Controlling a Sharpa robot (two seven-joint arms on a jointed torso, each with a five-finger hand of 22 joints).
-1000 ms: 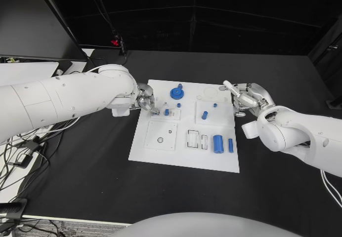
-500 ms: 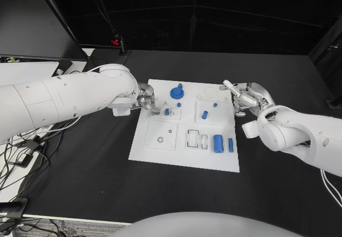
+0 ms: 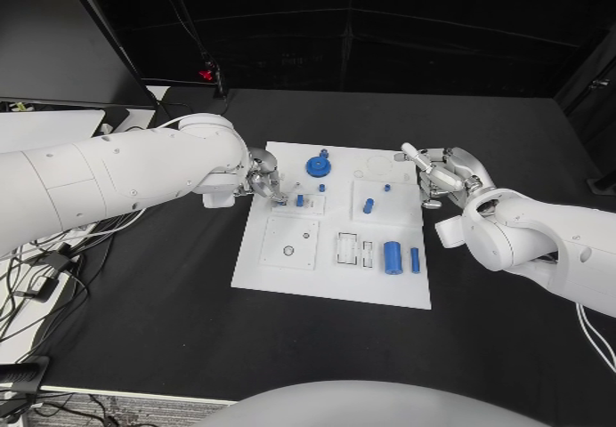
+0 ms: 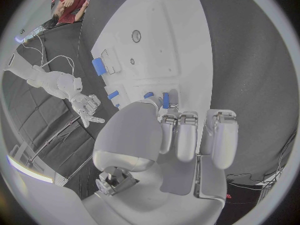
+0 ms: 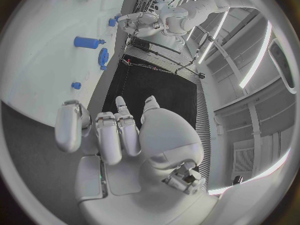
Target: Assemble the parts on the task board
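The white task board [image 3: 290,271] lies mid-table. My left hand [image 3: 266,184] is at its left edge, fingers curled, just left of a small blue peg [image 3: 299,201] [image 4: 165,100] that stands upright in the board. Beyond it sit a blue gear [image 3: 319,166] and a tiny blue stud [image 3: 321,189]. A blue pin [image 3: 368,206] lies further right, and two blue cylinders [image 3: 393,258] lie near the board's front. My right hand [image 3: 441,175] [image 5: 119,130] hovers at the board's right edge with fingers curled in, holding nothing.
Empty rectangular slots [image 3: 349,250] and a round recess [image 3: 289,252] mark the board's front half. A monitor and cables [image 3: 38,267] crowd the table's left side. Bare black table [image 3: 321,347] stretches in front of the board.
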